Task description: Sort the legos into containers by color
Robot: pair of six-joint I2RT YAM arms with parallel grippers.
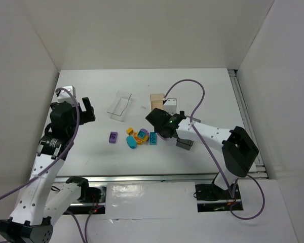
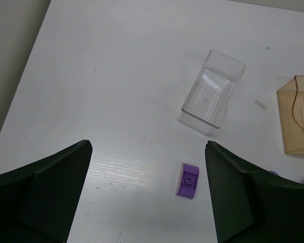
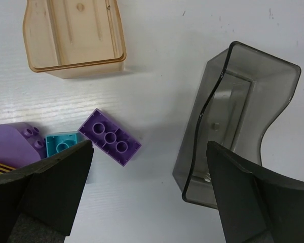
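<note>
Several legos lie in a loose cluster [image 1: 141,135] at mid table: a yellow piece [image 1: 129,131], a teal oval [image 1: 131,142] and a teal brick [image 1: 153,138]. A purple piece [image 1: 113,137] lies apart on the left; in the left wrist view [image 2: 188,180] it sits between my open fingers. The clear tray [image 1: 120,106], tan box [image 1: 156,100] and dark grey box [image 1: 184,144] are empty. My left gripper [image 1: 87,112] is open, empty and raised. My right gripper [image 3: 149,197] is open and empty over a purple brick [image 3: 110,137], beside the dark box [image 3: 238,121].
White walls enclose the table on the left, back and right. The right arm's purple cable [image 1: 192,86] loops over the back right. A teal brick [image 3: 63,143] and a rounded purple piece [image 3: 12,144] lie by the right gripper's left finger. The tan box [image 3: 73,35] stands beyond.
</note>
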